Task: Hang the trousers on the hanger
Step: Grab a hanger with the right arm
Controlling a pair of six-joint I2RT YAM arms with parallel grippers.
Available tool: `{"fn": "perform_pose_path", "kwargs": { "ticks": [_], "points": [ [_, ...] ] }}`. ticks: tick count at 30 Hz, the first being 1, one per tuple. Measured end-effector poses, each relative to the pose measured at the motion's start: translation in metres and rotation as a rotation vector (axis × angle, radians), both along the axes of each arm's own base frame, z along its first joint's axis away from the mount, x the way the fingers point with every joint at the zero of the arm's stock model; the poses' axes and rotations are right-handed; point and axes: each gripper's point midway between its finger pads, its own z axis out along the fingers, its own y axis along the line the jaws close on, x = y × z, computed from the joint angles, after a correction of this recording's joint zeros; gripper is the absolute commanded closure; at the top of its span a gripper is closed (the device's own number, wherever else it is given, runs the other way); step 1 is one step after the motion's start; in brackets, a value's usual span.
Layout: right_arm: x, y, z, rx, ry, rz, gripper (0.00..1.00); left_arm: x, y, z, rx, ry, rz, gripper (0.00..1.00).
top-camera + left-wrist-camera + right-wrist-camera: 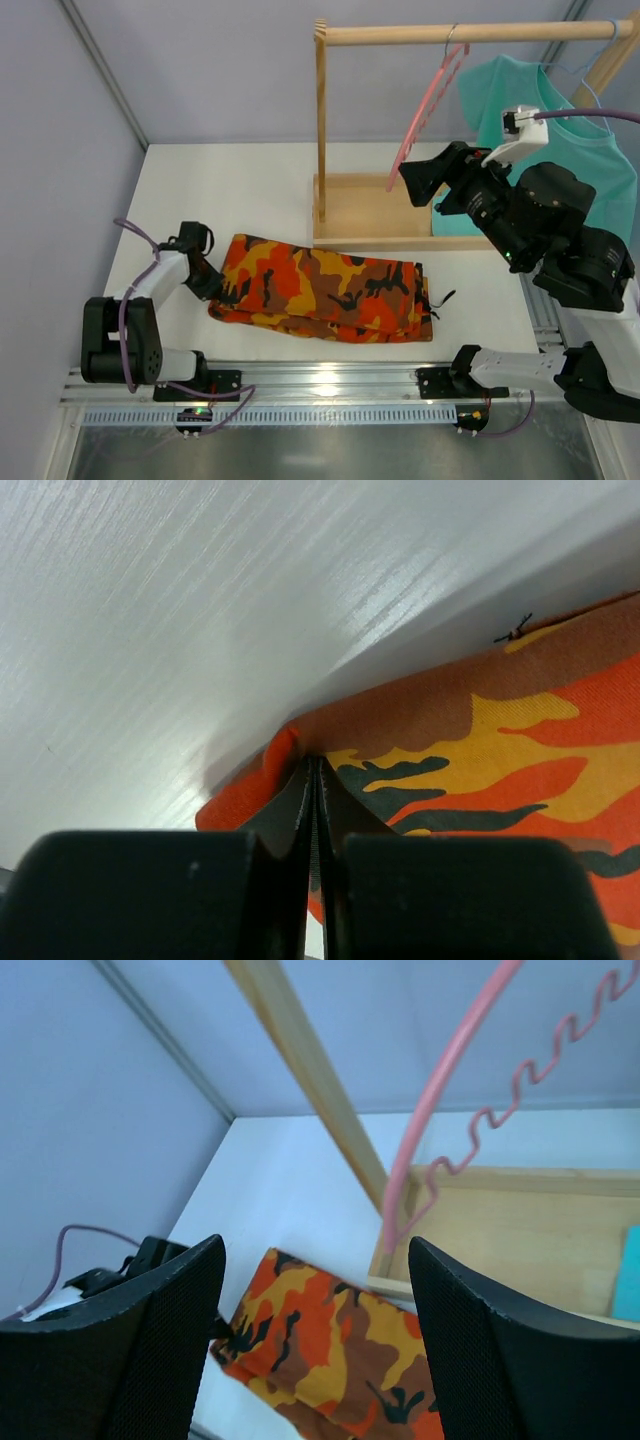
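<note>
Orange-and-brown camouflage trousers (325, 290) lie folded in soft layers on the white worktop (230, 190), and the left end effector (316, 780) is pinched shut on their left edge, probably to lift that end. The thin, wavy-barred pink hanger (425, 105) dangles from the wooden rail (470, 33), its lower corner just ahead of the right end effector (410, 175), whose jaws are spread wide as if to grasp it.

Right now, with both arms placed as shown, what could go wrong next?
1. The left gripper pinches only the edge of the trousers; lifted, the folded cloth may slip free or unfold.
2. The open right gripper sits beside the low corner of the hanger; a nudge could swing it off the wooden rail.
</note>
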Motion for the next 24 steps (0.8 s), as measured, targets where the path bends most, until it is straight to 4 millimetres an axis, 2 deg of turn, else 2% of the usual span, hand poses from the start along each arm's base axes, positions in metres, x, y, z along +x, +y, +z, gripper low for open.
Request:
{"fn": "perform_pose_path", "kwargs": {
  "ticks": [4, 6, 7, 9, 10, 12, 13, 15, 18, 21, 24],
  "points": [
    [0.002, -0.039, 0.010, -0.018, -0.053, -0.145, 0.23, 0.000, 0.003, -0.003, 0.001, 0.009, 0.014, 0.99],
    [0.004, -0.052, 0.013, -0.028, -0.069, -0.200, 0.23, 0.001, 0.007, 0.003, 0.015, 0.007, 0.015, 0.86],
    [0.004, -0.059, 0.016, -0.027, -0.077, -0.231, 0.22, 0.004, 0.009, 0.011, 0.027, -0.003, 0.010, 0.63],
    [0.006, -0.068, 0.020, -0.021, -0.089, -0.274, 0.20, 0.016, 0.012, 0.036, 0.043, -0.060, -0.005, 0.37],
    [0.007, -0.069, 0.022, -0.020, -0.092, -0.290, 0.19, 0.023, 0.012, 0.049, 0.046, -0.098, -0.010, 0.34],
    [0.012, -0.069, 0.023, -0.024, -0.093, -0.316, 0.18, 0.046, 0.011, 0.091, 0.043, -0.232, -0.026, 0.28],
    [0.015, -0.067, 0.022, -0.027, -0.091, -0.327, 0.18, 0.055, 0.009, 0.110, 0.034, -0.296, -0.036, 0.00],
    [0.024, -0.059, 0.019, -0.039, -0.084, -0.345, 0.17, 0.065, 0.002, 0.152, 0.003, -0.435, -0.075, 0.00],
    [0.036, -0.047, 0.013, -0.061, -0.073, -0.363, 0.16, 0.064, -0.016, 0.194, -0.070, -0.589, -0.147, 0.00],
    [0.053, -0.037, 0.000, -0.103, -0.053, -0.388, 0.17, 0.058, -0.042, 0.213, -0.136, -0.661, -0.252, 0.00],
    [0.069, -0.036, -0.014, -0.149, -0.027, -0.427, 0.16, 0.051, -0.074, 0.215, -0.189, -0.664, -0.382, 0.00]
  ]
}}
